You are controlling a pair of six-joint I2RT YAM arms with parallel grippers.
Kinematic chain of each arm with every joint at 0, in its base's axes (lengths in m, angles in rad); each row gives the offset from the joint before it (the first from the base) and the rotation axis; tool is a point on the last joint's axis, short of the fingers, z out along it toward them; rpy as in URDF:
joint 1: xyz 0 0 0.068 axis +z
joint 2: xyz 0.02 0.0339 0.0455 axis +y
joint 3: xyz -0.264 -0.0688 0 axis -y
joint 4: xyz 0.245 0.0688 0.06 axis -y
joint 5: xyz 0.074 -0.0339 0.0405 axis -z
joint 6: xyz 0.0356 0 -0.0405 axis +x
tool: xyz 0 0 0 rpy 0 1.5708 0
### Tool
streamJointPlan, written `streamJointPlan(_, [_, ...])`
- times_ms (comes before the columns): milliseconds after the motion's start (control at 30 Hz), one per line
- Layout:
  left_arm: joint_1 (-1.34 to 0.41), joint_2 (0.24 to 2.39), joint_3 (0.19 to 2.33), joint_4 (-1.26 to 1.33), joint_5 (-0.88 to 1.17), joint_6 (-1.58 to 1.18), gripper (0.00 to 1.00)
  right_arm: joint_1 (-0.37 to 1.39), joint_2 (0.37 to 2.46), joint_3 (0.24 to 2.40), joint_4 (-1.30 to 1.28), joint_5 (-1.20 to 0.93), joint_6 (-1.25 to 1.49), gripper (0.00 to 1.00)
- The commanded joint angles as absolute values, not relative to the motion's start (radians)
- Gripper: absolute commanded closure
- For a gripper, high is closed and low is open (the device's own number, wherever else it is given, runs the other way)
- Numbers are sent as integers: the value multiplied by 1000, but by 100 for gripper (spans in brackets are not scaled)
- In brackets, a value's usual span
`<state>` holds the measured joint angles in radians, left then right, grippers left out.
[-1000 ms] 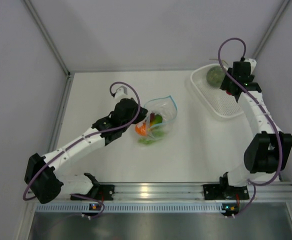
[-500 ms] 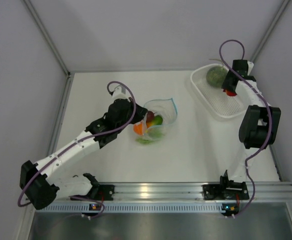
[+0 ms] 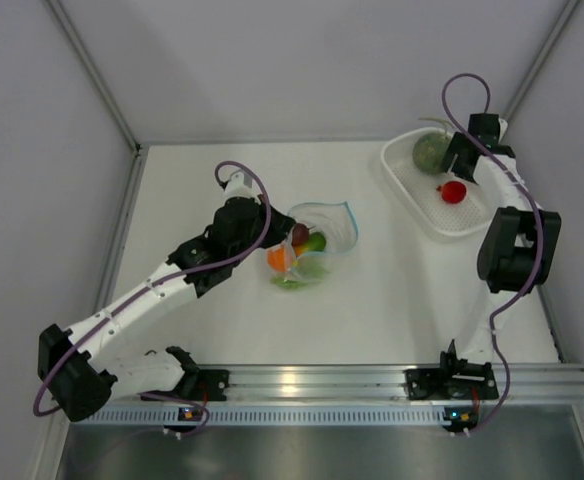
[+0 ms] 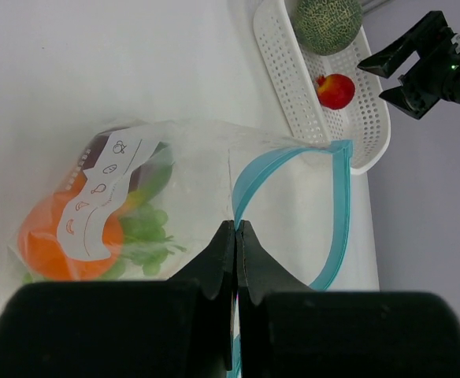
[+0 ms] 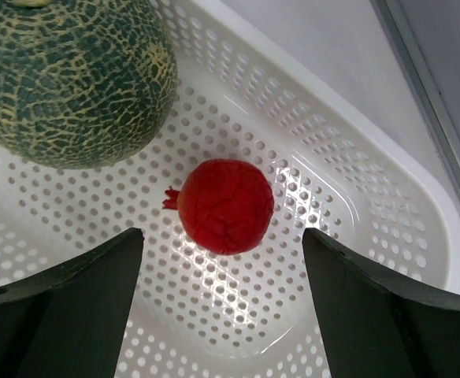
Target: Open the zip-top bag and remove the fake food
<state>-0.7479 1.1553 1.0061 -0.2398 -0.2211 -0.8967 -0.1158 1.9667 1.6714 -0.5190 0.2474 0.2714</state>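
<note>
Left tool (image 4: 235, 228) pinching bag (image 4: 198, 169), white table (image 3: 392, 300), walls (image 3: 302, 60)

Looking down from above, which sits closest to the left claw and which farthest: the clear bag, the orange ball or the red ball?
1. zip-top bag: touching, its rim is pinched in the left gripper.
2. orange ball: inside the bag, at its near left end.
3. red ball: far off to the right, lying in the white basket.

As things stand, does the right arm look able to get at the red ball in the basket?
Probably yes: the right gripper hangs open over the red ball, with nothing between; the melon sits beside it.
</note>
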Motion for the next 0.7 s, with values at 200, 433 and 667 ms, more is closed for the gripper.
streamJointPlan(200, [-750,1135,1065,-215,-250,-879,100,-8,1642,1542,-494,138,327,26])
streamJointPlan(433, [-750,1149,1065,-215,-268,-896,100,234,1499,1442,-471,130,368,43])
streamJointPlan(667, [-750,1147,1055,-215,-290,-910,100,492,1379,1391,-454,170,393,55])
